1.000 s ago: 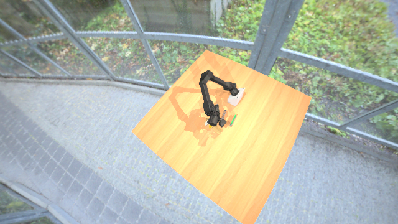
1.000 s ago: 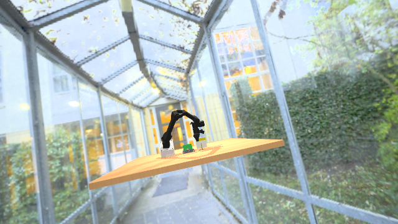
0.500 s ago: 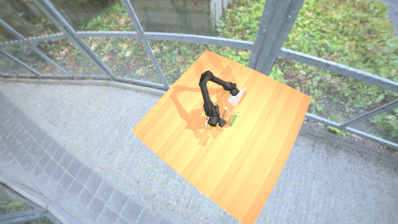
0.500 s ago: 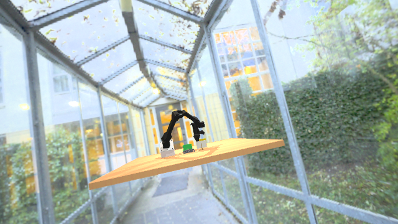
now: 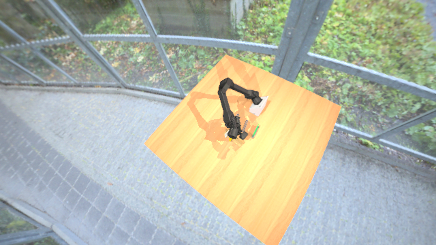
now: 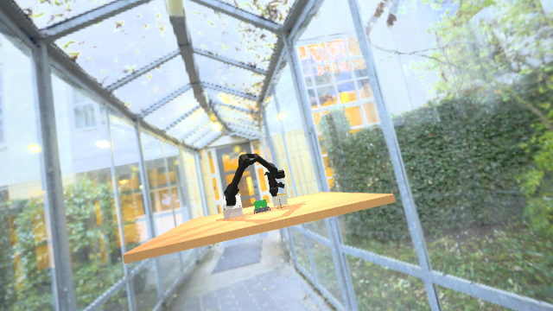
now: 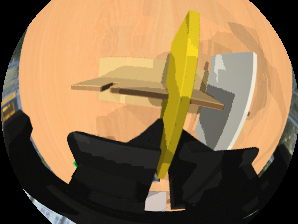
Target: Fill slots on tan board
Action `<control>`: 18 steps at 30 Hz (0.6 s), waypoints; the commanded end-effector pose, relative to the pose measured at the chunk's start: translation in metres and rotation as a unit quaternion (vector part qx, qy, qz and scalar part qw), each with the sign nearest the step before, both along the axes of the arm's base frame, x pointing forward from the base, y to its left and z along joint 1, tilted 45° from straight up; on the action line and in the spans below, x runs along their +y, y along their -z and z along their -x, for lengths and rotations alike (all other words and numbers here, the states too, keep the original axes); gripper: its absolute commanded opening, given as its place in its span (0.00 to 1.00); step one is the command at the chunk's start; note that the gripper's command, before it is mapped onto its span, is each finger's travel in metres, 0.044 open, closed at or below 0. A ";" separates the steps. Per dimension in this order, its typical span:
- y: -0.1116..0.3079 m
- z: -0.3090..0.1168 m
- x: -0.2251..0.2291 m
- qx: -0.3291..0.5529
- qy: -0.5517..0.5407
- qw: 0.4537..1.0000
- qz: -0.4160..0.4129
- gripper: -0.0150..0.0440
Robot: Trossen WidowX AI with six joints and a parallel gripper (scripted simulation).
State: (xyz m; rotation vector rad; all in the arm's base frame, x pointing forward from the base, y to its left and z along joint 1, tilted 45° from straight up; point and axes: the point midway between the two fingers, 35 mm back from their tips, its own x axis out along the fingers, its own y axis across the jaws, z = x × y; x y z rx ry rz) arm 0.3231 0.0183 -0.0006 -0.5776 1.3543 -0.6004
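From where I sit at the controls, I can't read any text, label, brand, number or sign in any of my three views, be it on the arm, the boards or the bench. The door at the far end of the glazed passage and the lit window beside it give me no lettering I can make out either, and the small dark marks on the white base are too tiny for me to tell what they are
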 end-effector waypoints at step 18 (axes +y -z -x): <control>0.004 -0.001 -0.004 0.000 0.000 1.000 0.000 0.34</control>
